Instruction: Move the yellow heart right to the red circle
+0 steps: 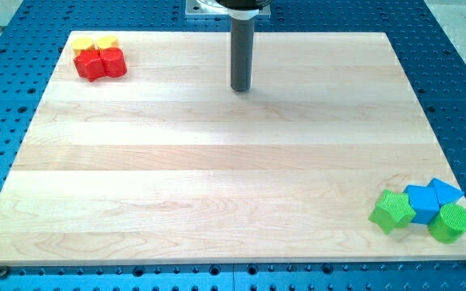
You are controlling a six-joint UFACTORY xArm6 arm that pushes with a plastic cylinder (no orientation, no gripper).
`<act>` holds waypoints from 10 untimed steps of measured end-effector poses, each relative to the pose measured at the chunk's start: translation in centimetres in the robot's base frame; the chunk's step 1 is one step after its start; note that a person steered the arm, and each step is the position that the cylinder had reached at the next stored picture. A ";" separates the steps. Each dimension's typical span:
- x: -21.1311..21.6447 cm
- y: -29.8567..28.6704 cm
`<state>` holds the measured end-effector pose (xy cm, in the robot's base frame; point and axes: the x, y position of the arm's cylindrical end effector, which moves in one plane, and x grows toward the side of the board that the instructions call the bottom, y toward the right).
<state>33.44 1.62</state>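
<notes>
Two yellow blocks sit side by side at the board's top left corner, one on the left (pixel 83 46) and one on the right (pixel 106 41). I cannot tell which of them is the heart. Touching them from below are a red star (pixel 92 66) and the red circle (pixel 115 62), which lies just under the right yellow block. My tip (pixel 241 89) rests on the board near the top middle, far to the right of this cluster, touching no block.
At the bottom right corner lie a green star (pixel 392 212), a blue cube (pixel 421 203), a blue triangle (pixel 445 191) and a green circle (pixel 450 223), packed together. The wooden board (pixel 217 178) lies on a blue perforated table.
</notes>
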 end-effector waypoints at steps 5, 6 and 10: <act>-12.0 0.0; -14.2 -5.0; -14.3 -7.4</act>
<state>19.17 -5.83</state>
